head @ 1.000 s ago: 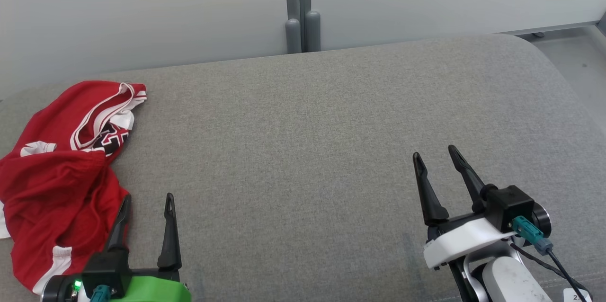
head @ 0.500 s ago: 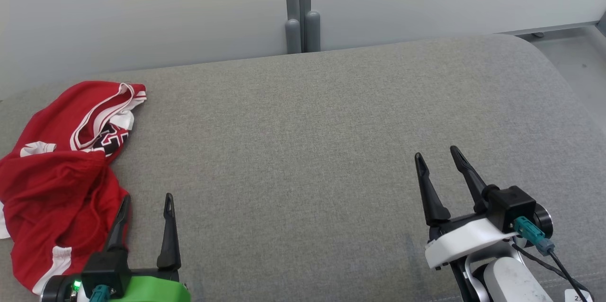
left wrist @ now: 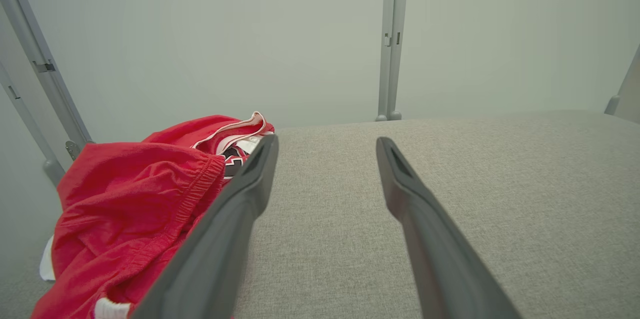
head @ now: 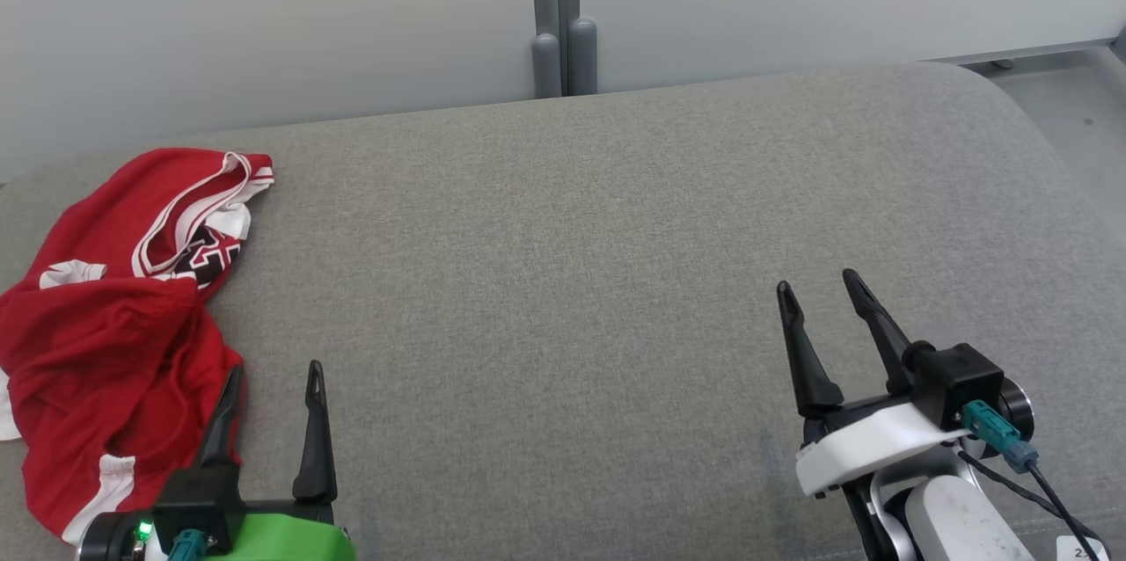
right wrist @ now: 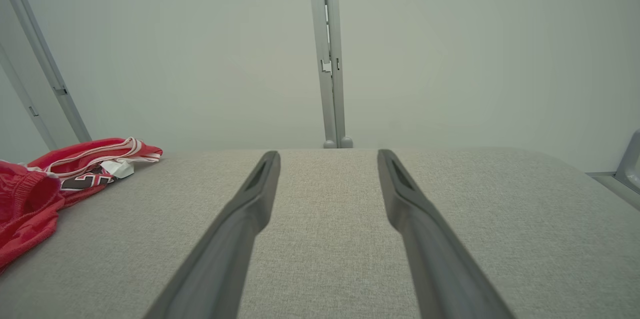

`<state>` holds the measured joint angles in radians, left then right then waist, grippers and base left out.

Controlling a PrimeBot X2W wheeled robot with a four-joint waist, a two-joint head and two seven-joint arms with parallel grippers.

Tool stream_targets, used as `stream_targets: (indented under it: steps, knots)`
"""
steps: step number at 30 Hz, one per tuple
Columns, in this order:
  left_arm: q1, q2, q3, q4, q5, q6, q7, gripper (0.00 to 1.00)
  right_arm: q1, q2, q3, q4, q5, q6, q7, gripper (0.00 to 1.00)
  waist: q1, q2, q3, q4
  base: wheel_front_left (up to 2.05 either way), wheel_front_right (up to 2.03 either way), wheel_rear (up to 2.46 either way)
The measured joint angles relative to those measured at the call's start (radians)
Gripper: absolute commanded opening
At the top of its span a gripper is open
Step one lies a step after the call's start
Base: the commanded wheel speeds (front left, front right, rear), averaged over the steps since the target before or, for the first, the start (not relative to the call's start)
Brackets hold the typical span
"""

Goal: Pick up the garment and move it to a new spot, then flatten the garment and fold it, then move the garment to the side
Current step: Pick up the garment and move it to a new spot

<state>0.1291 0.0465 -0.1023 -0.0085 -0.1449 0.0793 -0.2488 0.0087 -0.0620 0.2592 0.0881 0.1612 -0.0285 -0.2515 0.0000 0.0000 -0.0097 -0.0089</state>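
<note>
My left tool [head: 275, 367] is spread wide and empty, and it is the landmark for everything else here. The red garment [head: 114, 315] lies crumpled on the padded grey worktop [head: 563, 262], directly on that tool's outer side. It starts level with the tool's base and runs on past the fingertips toward the back wall. Its long axis lies roughly along my left fingers, with the far, white-striped end leaning slightly inward. The outer finger stands just beside the cloth's near edge; I cannot tell whether it brushes it. My right tool [head: 816, 280], also spread and empty, sits well apart on the left tool's inner side, over bare worktop. My judgement is that the pick-up falls to the left arm, with a short sideways shift outward.
</note>
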Motion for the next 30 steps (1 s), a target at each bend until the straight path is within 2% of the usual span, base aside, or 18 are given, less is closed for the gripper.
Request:
stream_targets:
  steps: [11, 21, 30]
  knots:
    - [-0.002, 0.0, -0.007, 0.014, 0.0, -0.001, 0.0, 1.0, 0.003, 0.0, -0.025, -0.001, 0.0, 0.002, 0.0, 1.0, 0.0, 0.0, -0.001, 0.077, 0.0, 0.0, 0.0]
    - [-0.002, 0.0, 0.008, 0.022, 0.0, 0.002, 0.0, 1.0, 0.003, 0.002, -0.006, 0.006, 0.0, 0.029, 0.0, 1.0, 0.0, 0.0, -0.011, 0.202, 0.0, 0.0, 0.0]
    - [-0.002, 0.0, 0.004, 0.037, 0.0, 0.002, 0.0, 1.0, 0.003, 0.006, -0.016, 0.006, 0.006, 0.027, 0.0, 1.0, 0.0, 0.0, -0.025, 0.324, 0.0, 0.0, 0.0]
